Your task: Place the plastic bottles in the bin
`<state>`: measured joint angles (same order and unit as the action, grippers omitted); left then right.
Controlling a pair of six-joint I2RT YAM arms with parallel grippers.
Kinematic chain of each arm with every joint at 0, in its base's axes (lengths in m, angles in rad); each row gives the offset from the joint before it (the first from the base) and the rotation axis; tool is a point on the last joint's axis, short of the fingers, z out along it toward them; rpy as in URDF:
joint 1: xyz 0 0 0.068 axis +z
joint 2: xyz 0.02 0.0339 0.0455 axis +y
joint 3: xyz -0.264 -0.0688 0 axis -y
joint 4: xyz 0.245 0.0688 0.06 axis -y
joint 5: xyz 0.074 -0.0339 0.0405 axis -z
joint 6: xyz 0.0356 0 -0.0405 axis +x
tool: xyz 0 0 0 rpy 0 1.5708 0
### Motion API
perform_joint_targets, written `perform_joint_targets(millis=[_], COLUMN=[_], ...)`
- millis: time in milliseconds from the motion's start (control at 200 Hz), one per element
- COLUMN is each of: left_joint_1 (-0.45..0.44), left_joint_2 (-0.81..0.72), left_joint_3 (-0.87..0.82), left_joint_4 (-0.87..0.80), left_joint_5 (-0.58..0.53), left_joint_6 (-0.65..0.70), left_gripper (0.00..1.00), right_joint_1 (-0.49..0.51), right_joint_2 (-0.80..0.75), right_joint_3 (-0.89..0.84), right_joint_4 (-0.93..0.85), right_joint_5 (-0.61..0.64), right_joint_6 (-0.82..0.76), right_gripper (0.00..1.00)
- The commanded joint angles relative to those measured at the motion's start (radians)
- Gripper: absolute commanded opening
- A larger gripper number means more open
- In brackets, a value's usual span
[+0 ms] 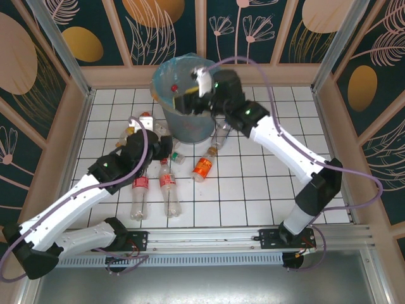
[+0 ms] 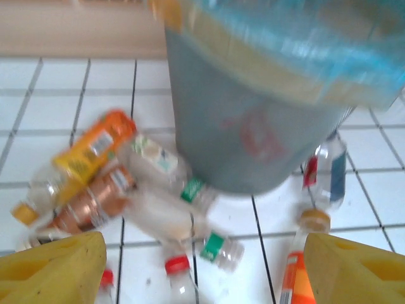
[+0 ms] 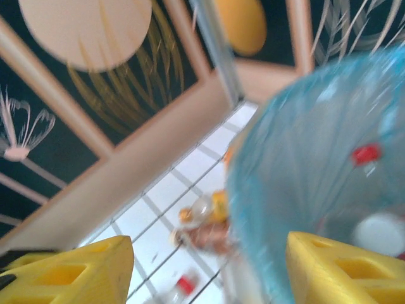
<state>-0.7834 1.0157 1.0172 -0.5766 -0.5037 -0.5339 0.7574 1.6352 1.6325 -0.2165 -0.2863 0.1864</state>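
Note:
The bin [image 1: 190,123], grey-blue with a light-blue bag, stands at the back middle of the tiled floor. My right gripper [image 1: 188,101] hangs over its mouth, open [image 3: 209,272] with nothing between its yellow fingers [image 3: 76,272]. Inside the bin lie a red-capped bottle [image 3: 366,154] and a white cap [image 3: 380,233]. My left gripper [image 1: 157,144] is well above the floor at the bin's left front, open [image 2: 202,278] and empty, above a heap of plastic bottles [image 2: 158,209]. An orange bottle [image 2: 95,149] and a brown one [image 2: 88,202] lie in that heap. More bottles lie nearer the front [image 1: 167,188], one of them orange [image 1: 204,166].
A clear bottle [image 1: 221,136] leans beside the bin's right foot, and it has a red label [image 2: 329,171]. Wooden walls [image 1: 82,107] close in the floor on three sides. Bare tiles [image 1: 266,183] lie to the right of the bottles.

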Motion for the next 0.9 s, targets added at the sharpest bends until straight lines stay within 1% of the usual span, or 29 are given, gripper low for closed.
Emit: perform_joint_targets(millis=[0,55,125,205,265,370,495,550,606,741,896], left_joint_1=[0.007,0.007,0.007,0.009,0.013,0.015,0.015,0.015,0.015,0.016,0.015], left_joint_2=[-0.040,-0.060,-0.087,-0.127,-0.140,-0.166,-0.324,-0.389,-0.420,-0.408,-0.399], left_joint_3=[-0.142,-0.217,-0.285,-0.357,-0.396,-0.418,-0.462,-0.477,-0.480,-0.468,-0.468], left_joint_4=[0.035,0.071,0.091,0.119,0.136,0.083,0.033,0.031,0.022,0.000,0.034], left_joint_5=[0.108,0.122,0.106,0.075,0.077,0.041,-0.041,-0.059,-0.071,-0.079,-0.083], left_joint_6=[-0.161,-0.211,-0.262,-0.296,-0.308,-0.361,-0.423,-0.426,-0.425,-0.415,-0.386], left_gripper=[0.81,0.80,0.79,0.78,0.77,0.73,0.73,0.72,0.73,0.73,0.75], right_joint_1=[0.079,0.110,0.134,0.157,0.170,0.187,0.205,0.212,0.219,0.227,0.234], right_joint_2=[-0.021,-0.002,0.037,0.090,0.127,0.218,0.352,0.404,0.444,0.542,0.643], right_joint_3=[-0.108,-0.134,-0.153,-0.152,-0.148,-0.112,-0.004,0.044,0.077,0.165,0.270], right_joint_4=[0.046,0.030,0.007,-0.030,-0.050,-0.077,-0.180,-0.223,-0.248,-0.313,-0.398], right_joint_5=[0.113,0.119,0.100,0.099,0.114,0.083,0.099,0.097,0.102,0.116,0.158], right_joint_6=[0.103,0.140,0.177,0.197,0.214,0.229,0.225,0.225,0.225,0.229,0.228], right_gripper=[0.65,0.65,0.64,0.62,0.62,0.61,0.60,0.60,0.60,0.60,0.60])
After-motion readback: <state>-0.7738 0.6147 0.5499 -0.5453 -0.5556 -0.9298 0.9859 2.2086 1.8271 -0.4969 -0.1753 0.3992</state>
